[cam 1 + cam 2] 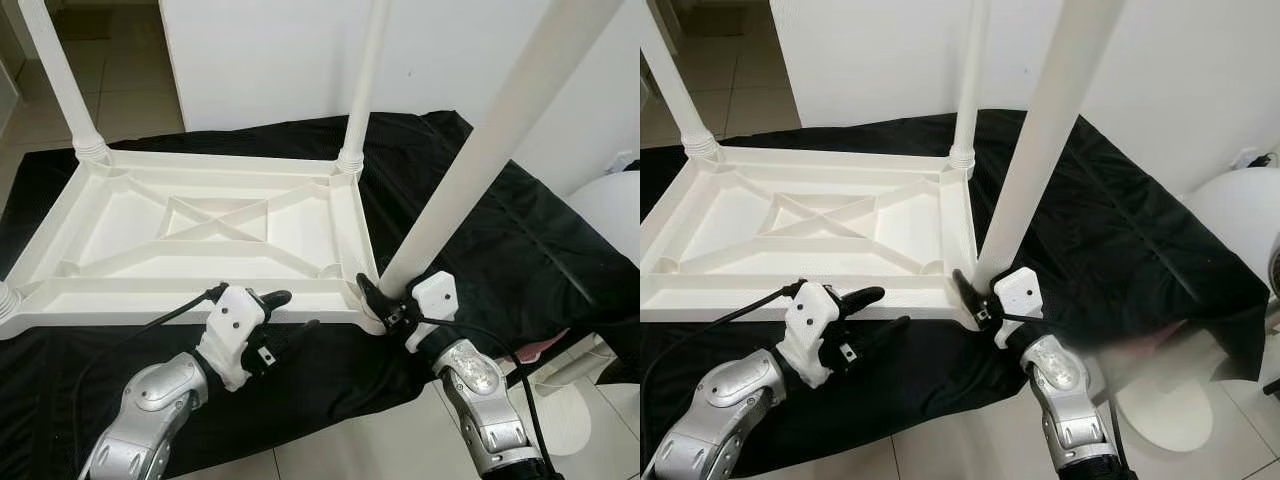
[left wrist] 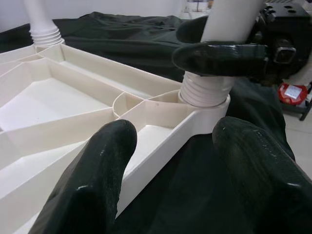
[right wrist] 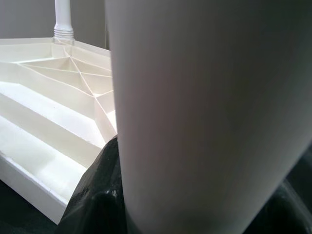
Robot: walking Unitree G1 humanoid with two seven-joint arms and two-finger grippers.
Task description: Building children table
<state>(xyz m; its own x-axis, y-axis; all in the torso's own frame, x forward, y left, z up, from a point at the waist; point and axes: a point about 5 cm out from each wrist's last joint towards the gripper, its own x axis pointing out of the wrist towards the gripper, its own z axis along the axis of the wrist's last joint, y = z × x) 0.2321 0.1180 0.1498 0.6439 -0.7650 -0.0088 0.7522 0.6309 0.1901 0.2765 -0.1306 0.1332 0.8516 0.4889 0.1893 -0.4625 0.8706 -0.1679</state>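
Tabletop (image 1: pixel 200 225), white plastic and upside down, ribbed underside up, on a black cloth (image 1: pixel 500 240) over a raised work table. Near-right leg (image 1: pixel 480 150) stands in the tabletop's near-right corner socket; right gripper (image 1: pixel 385 300) is clamped round it just above the threaded base, though the far finger is mostly hidden. Left gripper (image 1: pixel 290 312) hovers just off the tabletop's near rim, beside that corner, fingers (image 2: pixel 92 180) spread and holding nothing. Two further legs (image 1: pixel 365 80) rise from the far corners.
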